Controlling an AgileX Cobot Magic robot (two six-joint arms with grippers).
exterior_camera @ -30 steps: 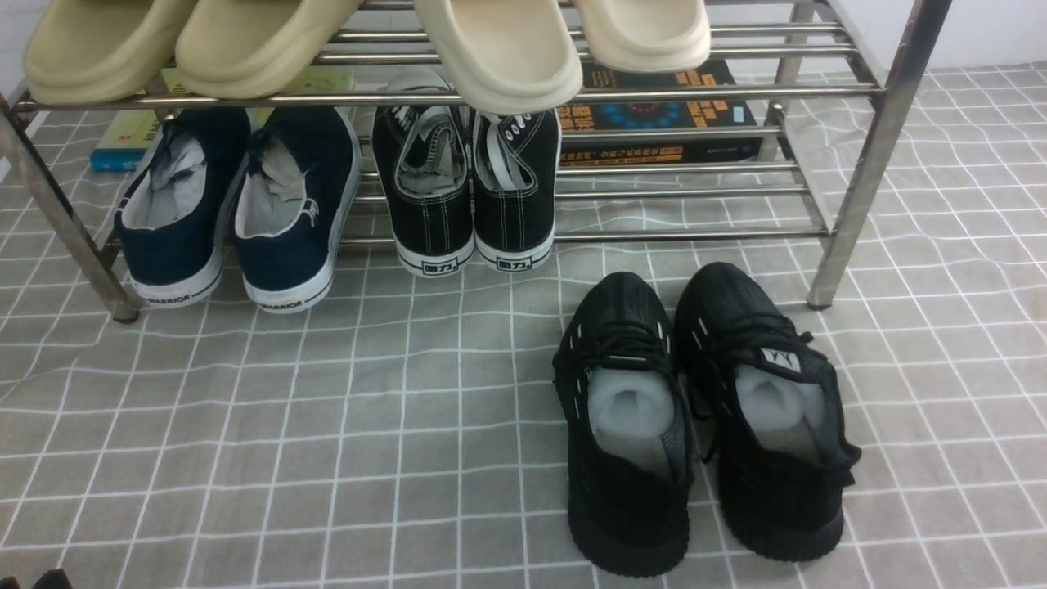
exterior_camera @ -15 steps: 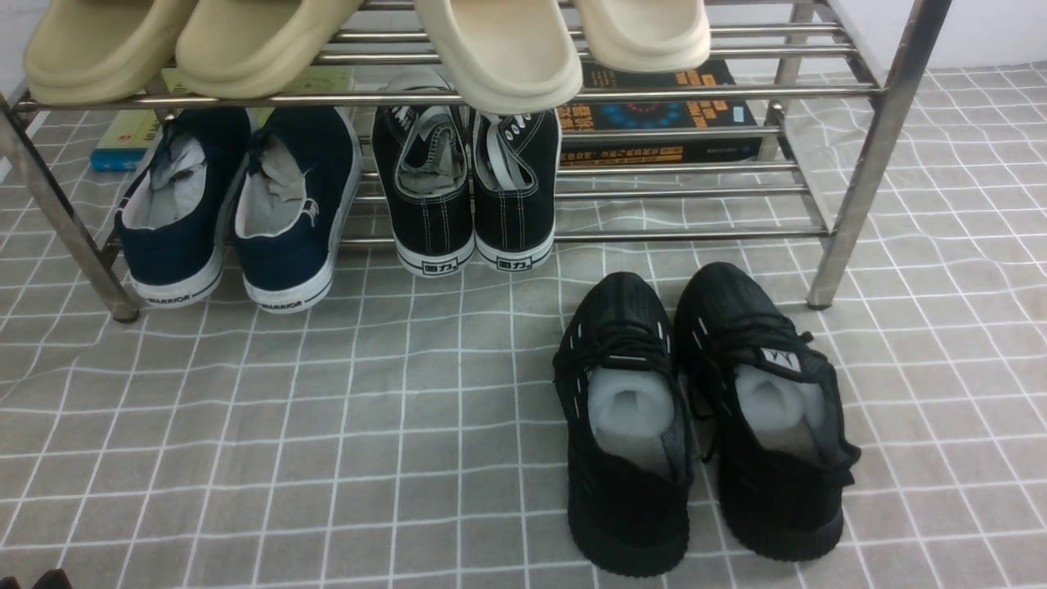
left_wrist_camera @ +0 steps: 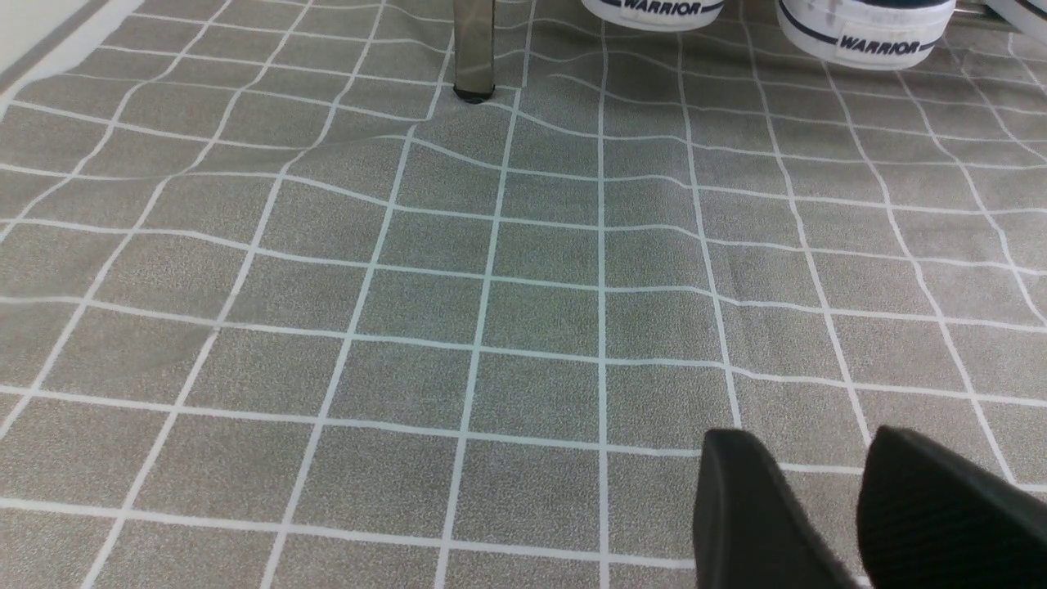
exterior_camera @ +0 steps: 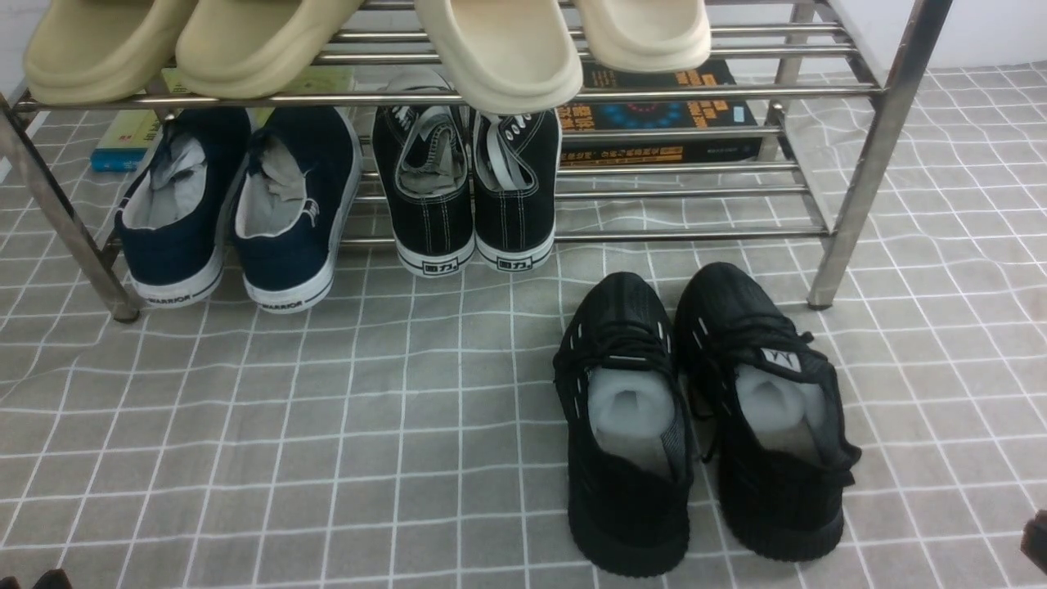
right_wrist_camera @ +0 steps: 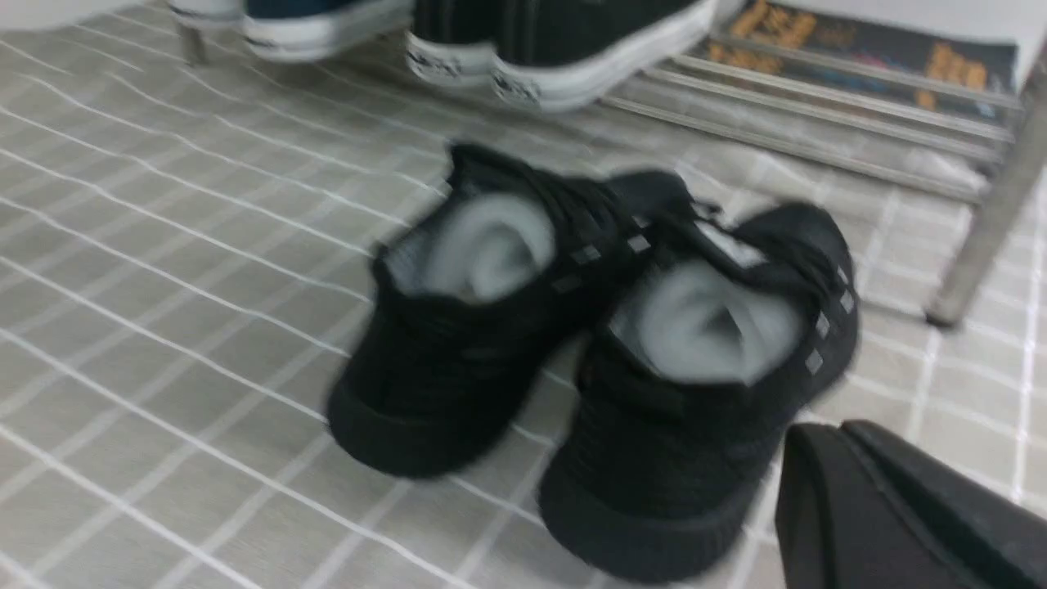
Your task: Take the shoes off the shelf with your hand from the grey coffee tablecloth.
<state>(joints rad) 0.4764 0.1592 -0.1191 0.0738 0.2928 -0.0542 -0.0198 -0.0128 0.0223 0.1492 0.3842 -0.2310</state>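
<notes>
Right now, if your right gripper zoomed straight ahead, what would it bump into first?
Probably the right-hand black sneaker. The right gripper seems to point at its side, though the depth is hard to judge.

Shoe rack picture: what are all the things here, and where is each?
Cream foam clogs: four, cream to beige, on the rack's top tier
Navy canvas slip-ons: two, navy with white soles, lower tier, left
Black canvas sneakers: two, white-soled, lower tier, middle
Black knit sneakers: two, all black with pale stuffing, on the cloth, right of centre
Books: at least two, dark with orange print and yellow-green with blue, behind the rack's front rails
Metal tube rack: one, silver, at the back
Grid-pattern cloth: one, grey with white lines, beneath everything
Robot grippers: two, black, left and right, near edge
</notes>
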